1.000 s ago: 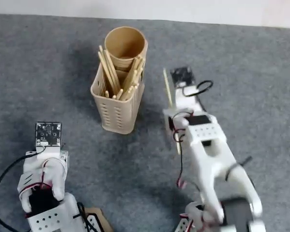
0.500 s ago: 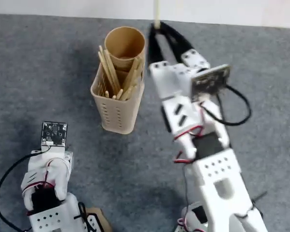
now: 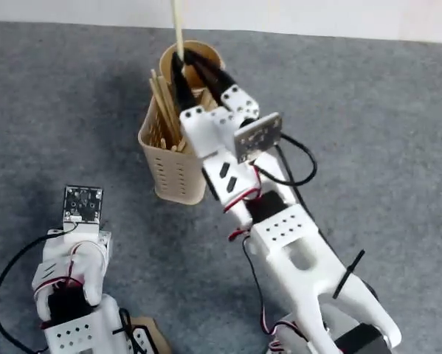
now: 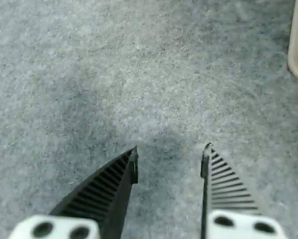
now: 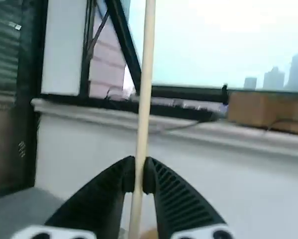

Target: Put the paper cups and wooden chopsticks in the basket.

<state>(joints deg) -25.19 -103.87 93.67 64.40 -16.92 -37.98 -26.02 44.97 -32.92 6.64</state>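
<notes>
Wooden chopstick (image 3: 177,22), one, in clench of right gripper (image 3: 184,56) over basket (image 3: 178,175); left gripper (image 4: 169,154) agape.

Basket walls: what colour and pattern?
The basket is beige, perforated with rows of small slots; best in the high view.

Grey carpet (image 3: 398,110), wht wall (image 5: 248,174), bg window (image 5: 213,45)

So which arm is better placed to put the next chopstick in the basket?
Right. The right tool is shut on a wooden chopstick, held upright over the basket in the high view. The left tool is open and empty over grey carpet.
</notes>
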